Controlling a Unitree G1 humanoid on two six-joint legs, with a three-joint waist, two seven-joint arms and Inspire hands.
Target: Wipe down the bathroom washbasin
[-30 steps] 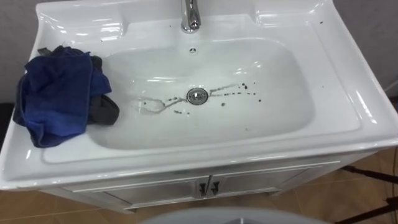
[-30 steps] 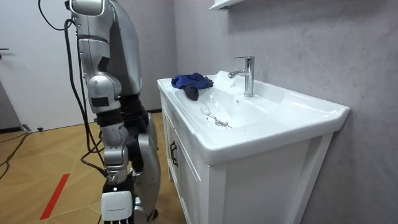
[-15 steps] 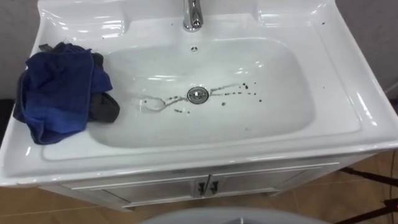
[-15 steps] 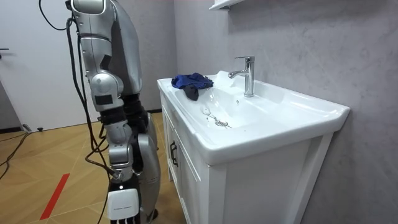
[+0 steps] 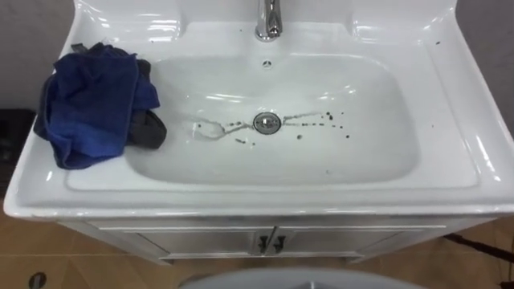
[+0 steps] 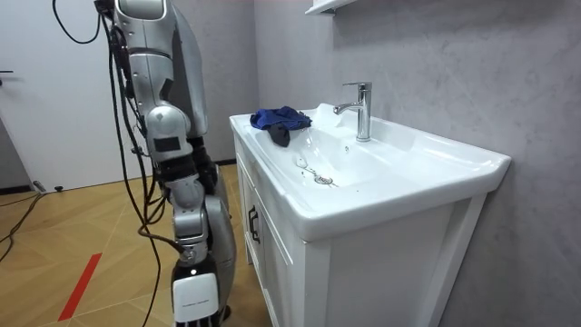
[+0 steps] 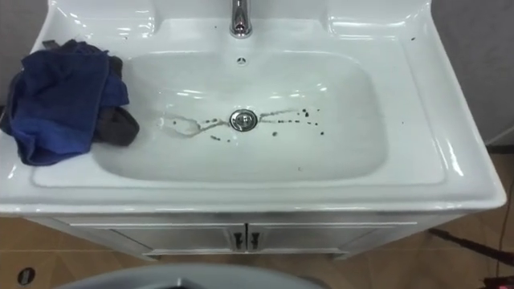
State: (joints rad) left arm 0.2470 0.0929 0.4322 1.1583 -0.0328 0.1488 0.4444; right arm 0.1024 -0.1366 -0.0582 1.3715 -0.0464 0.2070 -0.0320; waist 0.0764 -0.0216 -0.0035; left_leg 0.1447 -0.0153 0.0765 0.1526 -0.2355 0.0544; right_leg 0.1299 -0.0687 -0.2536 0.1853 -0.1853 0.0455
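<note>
White basin (image 5: 458,120), dark specks (image 5: 329,116) round central drain (image 5: 267,122); blue cloth (image 5: 92,104) heaped on rim, upper left; right hand (image 6: 195,295) hangs beside cabinet (image 6: 281,263), lower left of room view, grasp cannot be told

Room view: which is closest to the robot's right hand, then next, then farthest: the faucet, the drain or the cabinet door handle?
From the right hand, hanging low beside the cabinet:
1. The cabinet door handle, on the cabinet front.
2. The drain, down in the basin.
3. The faucet, at the basin's back rim.
</note>
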